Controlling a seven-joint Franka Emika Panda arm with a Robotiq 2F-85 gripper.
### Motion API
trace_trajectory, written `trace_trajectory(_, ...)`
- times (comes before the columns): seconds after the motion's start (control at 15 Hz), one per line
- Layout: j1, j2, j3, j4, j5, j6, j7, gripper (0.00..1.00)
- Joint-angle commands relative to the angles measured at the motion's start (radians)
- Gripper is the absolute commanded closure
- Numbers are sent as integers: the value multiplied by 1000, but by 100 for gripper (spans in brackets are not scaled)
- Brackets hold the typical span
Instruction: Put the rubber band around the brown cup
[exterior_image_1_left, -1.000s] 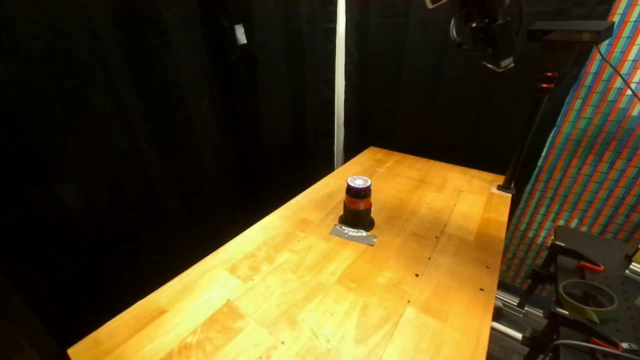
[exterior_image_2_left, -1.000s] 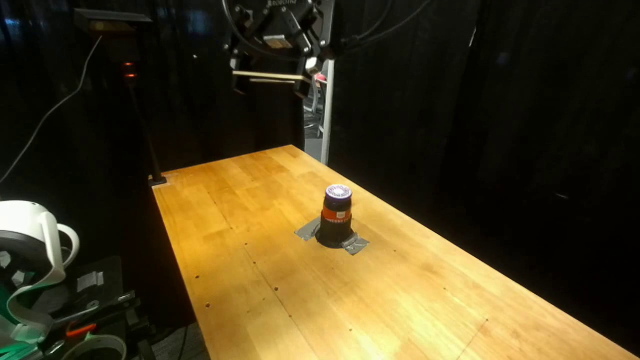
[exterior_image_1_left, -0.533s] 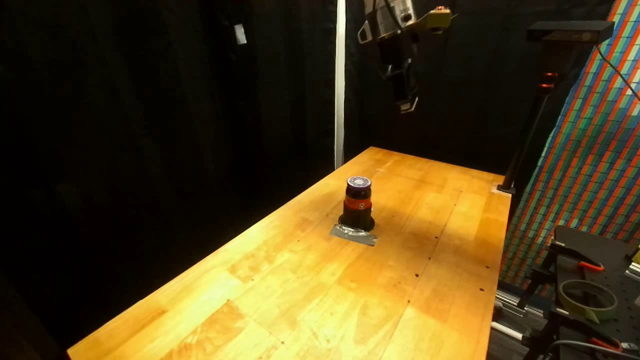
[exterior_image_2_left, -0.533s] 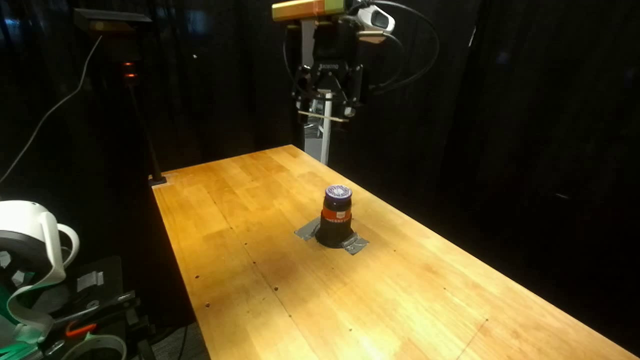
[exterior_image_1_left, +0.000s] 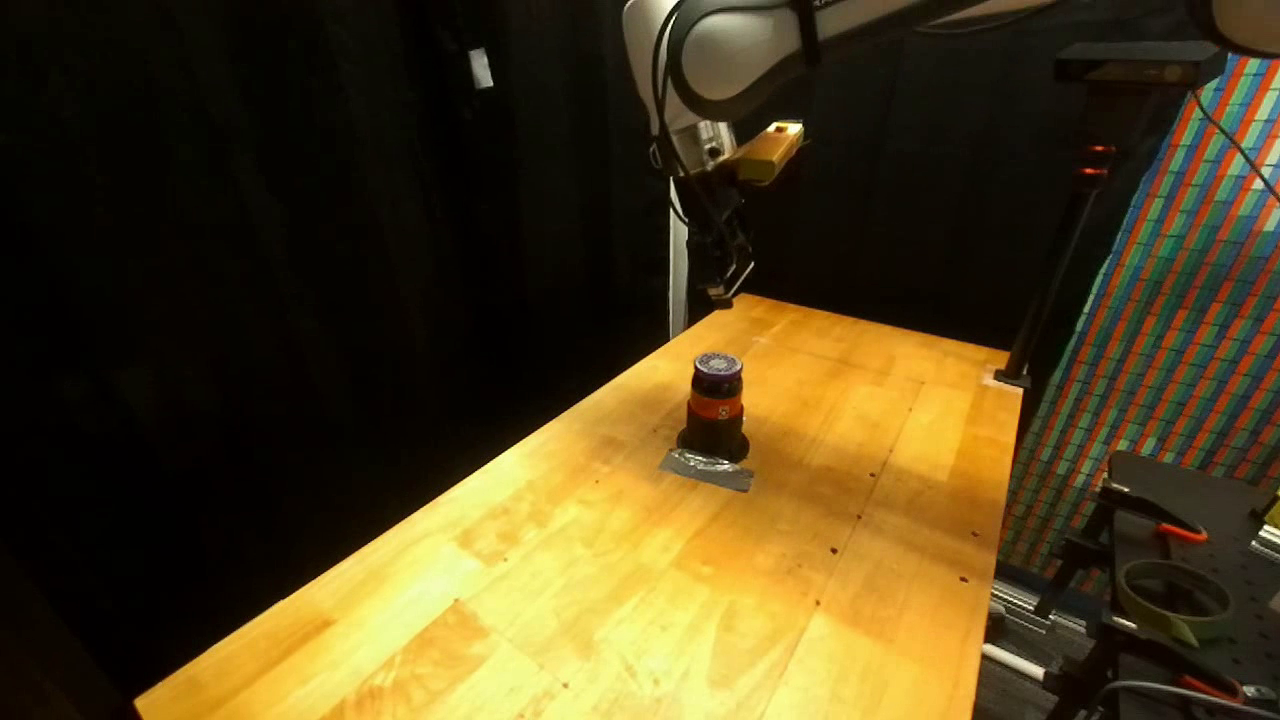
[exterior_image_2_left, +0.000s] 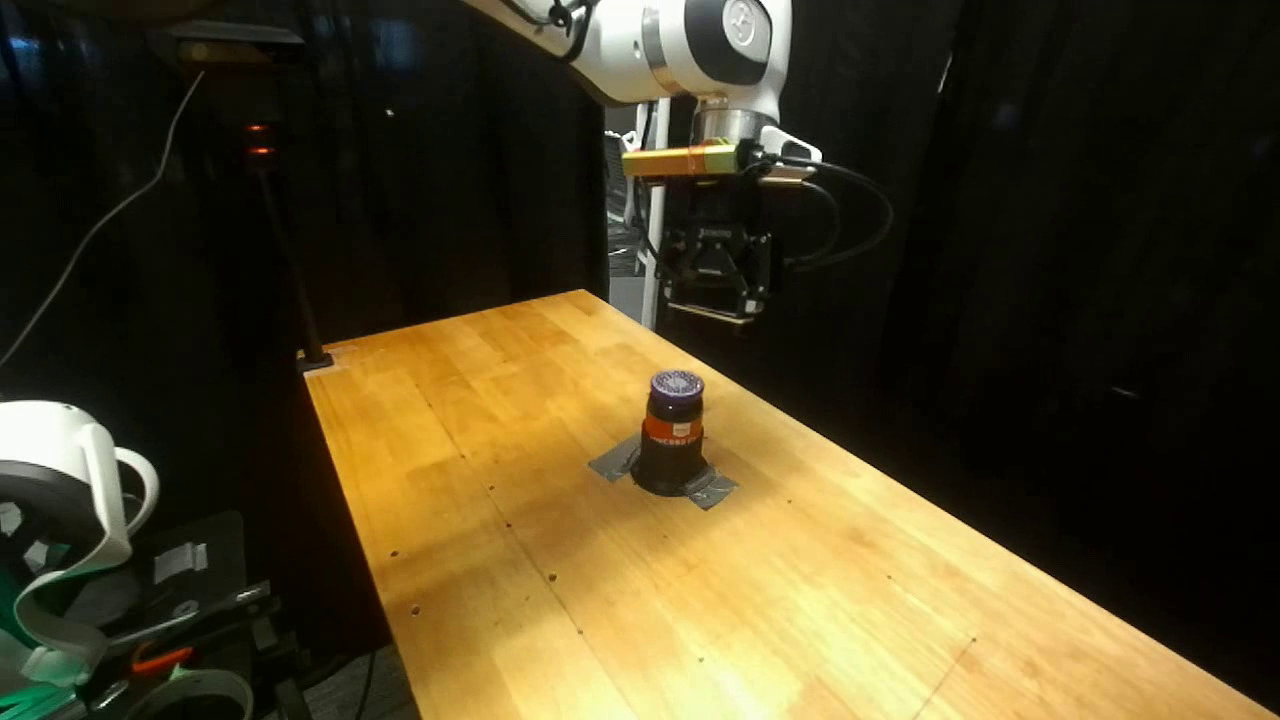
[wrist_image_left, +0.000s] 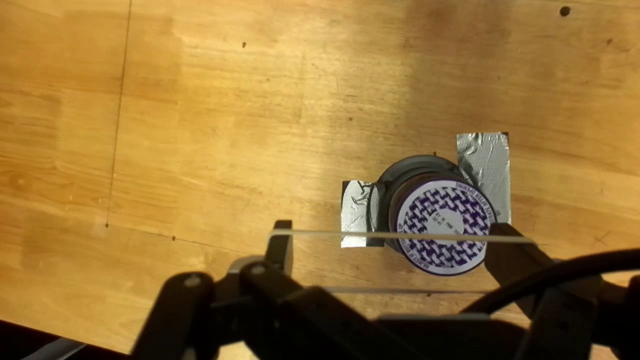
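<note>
The brown cup (exterior_image_1_left: 717, 405) is a small dark upright jar with an orange-red band and a white and purple patterned lid. It stands in a black base on the table, also in an exterior view (exterior_image_2_left: 672, 430) and in the wrist view (wrist_image_left: 445, 205). My gripper (exterior_image_2_left: 708, 305) is open above the table, higher than the cup. A pale rubber band (wrist_image_left: 330, 233) is stretched around its two spread fingers, also seen in an exterior view (exterior_image_2_left: 700, 312). In the wrist view the band's near strand crosses over the lid, and the lid lies toward the right finger. They look apart.
Silver tape (exterior_image_2_left: 712, 490) fixes the black base to the wooden table (exterior_image_1_left: 650, 600). A camera on a thin post (exterior_image_1_left: 1050, 270) stands at the table's far corner. A dark side cart (exterior_image_1_left: 1190, 500) with a tape roll (exterior_image_1_left: 1175, 600) is beside the table.
My arm has come down and over toward the cup, with the rubber band still stretched on the fingers. The cup has not moved.
</note>
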Motion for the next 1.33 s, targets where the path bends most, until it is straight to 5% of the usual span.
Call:
trace_trajectory(0.0,8,114,-10,151,28,22,27,0)
trace_trajectory(0.53,-18,223,3,223,132,39,47,0)
trace_trajectory(1.27,-35,247,20,153,174,65,36,0)
